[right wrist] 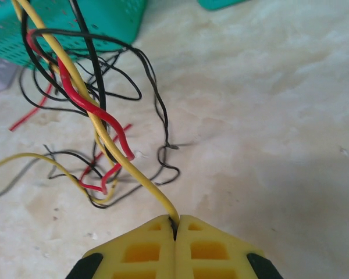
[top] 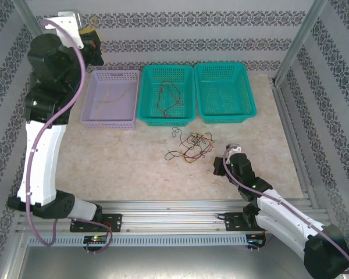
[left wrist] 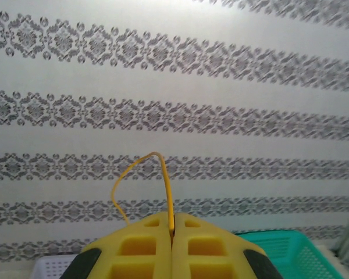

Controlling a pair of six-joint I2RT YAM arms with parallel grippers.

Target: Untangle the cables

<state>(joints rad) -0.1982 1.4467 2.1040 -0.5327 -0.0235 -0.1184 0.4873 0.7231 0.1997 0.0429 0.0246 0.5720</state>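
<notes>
**A:** L arm, what's the pose?
**B:** Left arm [top: 46, 145] is reared up tall on the table's [top: 122, 165] left side, elbow folded high, wrist up by the back wall. Left gripper [left wrist: 172, 228] is pinched tight on a yellow cable [left wrist: 165, 180], which arcs up out of the tips & curls back down, w/ wallpaper behind it.

**A:** Where's that vs. the baskets?
**B:** From the top view it's raised well off the table, near the back-left corner of the lavender basket [top: 107, 123]. Pale yellow strands [top: 113, 93] lie in that basket.

**A:** R arm?
**B:** Right arm [top: 279, 212] is low, stretched fwd & left, wrist close to the surface. Right gripper [right wrist: 175, 224] is clamped on a second yellow cable [right wrist: 145, 181] right at the tips. Maybe a black strand is caught too, can't tell.

**A:** Main bunch?
**B:** The tangle of cables [top: 191, 145] is on the table in front of the middle teal basket [top: 166, 121], just left of the right gripper. Red, yellow & black are looped thru each other. The held yellow one runs into it, w/ a red cable [right wrist: 87, 104] lying along it.

**A:** Other baskets?
**B:** The middle teal one holds reddish & dark strands [top: 168, 96]. The right teal basket [top: 227, 118] is touching beside it.
</notes>
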